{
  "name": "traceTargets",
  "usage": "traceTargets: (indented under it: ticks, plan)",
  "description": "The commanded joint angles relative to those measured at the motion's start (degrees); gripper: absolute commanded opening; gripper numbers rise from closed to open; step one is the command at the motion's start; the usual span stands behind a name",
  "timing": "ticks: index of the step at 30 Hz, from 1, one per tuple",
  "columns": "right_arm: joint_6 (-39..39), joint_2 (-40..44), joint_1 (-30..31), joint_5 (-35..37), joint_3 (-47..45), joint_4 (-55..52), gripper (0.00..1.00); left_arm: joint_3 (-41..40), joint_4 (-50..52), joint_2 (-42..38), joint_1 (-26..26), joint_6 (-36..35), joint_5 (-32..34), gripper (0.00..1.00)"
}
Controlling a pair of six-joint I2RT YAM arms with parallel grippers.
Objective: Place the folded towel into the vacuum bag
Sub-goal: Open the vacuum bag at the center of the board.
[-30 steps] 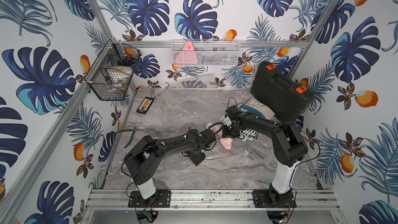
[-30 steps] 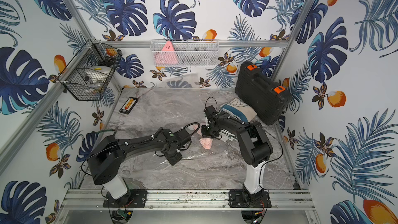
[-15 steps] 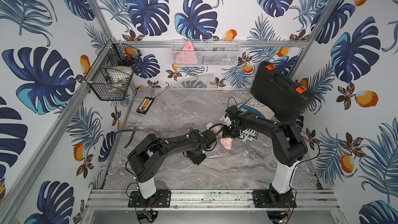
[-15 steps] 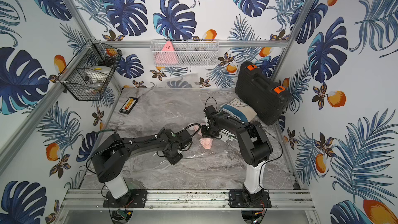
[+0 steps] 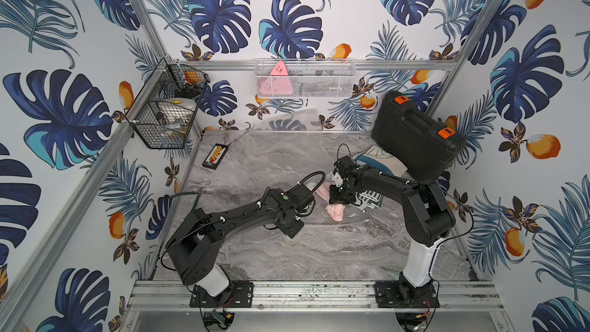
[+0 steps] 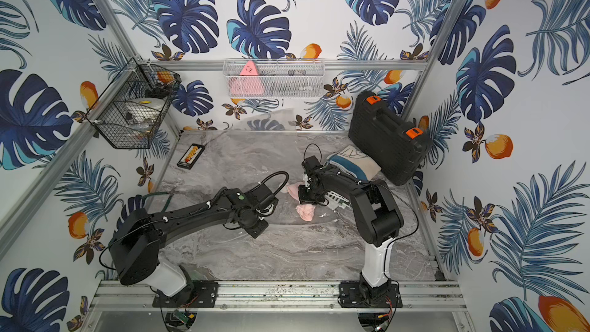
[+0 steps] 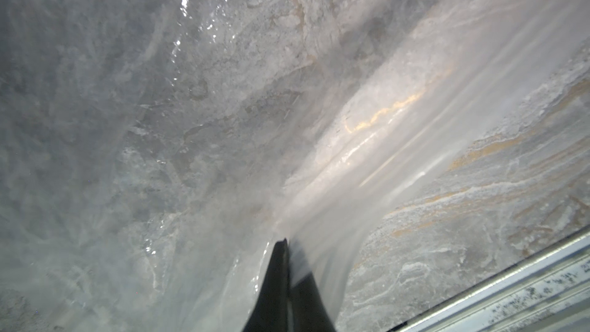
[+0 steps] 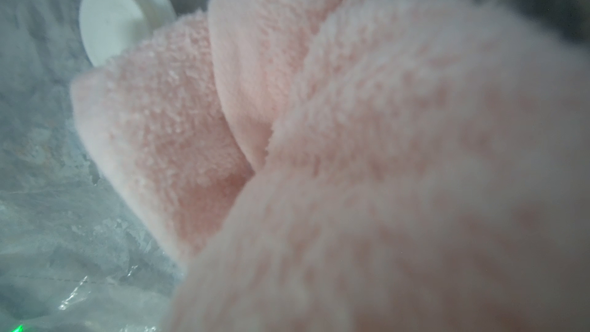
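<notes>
Towel (image 8: 319, 154) — pink, bunched against vacuum bag (image 7: 367, 142) valve.

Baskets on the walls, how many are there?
2. A black wire basket hangs on the rail at the far left corner, and a white mesh basket hangs on the back wall rail, with a pink triangle inside. None seems hidden.

My two arms are matte black, blocky at the joints, each rising from a white lower column bolted to a black base plate. Thin black cables loop along the links; a ribbed black hose arches over my left arm (image 5: 242, 215). A small green dot marks its wrist. My right arm (image 5: 412, 199) looks alike, without the hose.
</notes>
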State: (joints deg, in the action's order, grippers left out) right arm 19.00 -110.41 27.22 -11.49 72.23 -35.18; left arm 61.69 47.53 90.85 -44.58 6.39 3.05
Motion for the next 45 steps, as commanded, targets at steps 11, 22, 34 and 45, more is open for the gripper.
traceTargets:
  ticks: [11,22,34,45]
  plan:
    - [-0.2,-2.9,-0.2,9.5,-1.1,-3.4,0.13,0.4,-2.3,4.5,-0.2,2.0,-0.8,0.53]
    - [-0.3,-3.4,0.2,9.8,-0.4,-3.8,0.13,-0.4,-6.6,5.6,-1.7,3.2,-6.4,0.67]
    - [-0.3,-4.2,0.3,9.5,-1.3,-2.7,0.13,-0.9,-9.7,8.4,-5.5,4.6,-1.9,0.81]
    - [-0.5,-4.4,0.2,9.9,-1.0,-2.9,0.13,-1.3,-4.8,4.5,-4.5,3.1,-0.1,0.81]
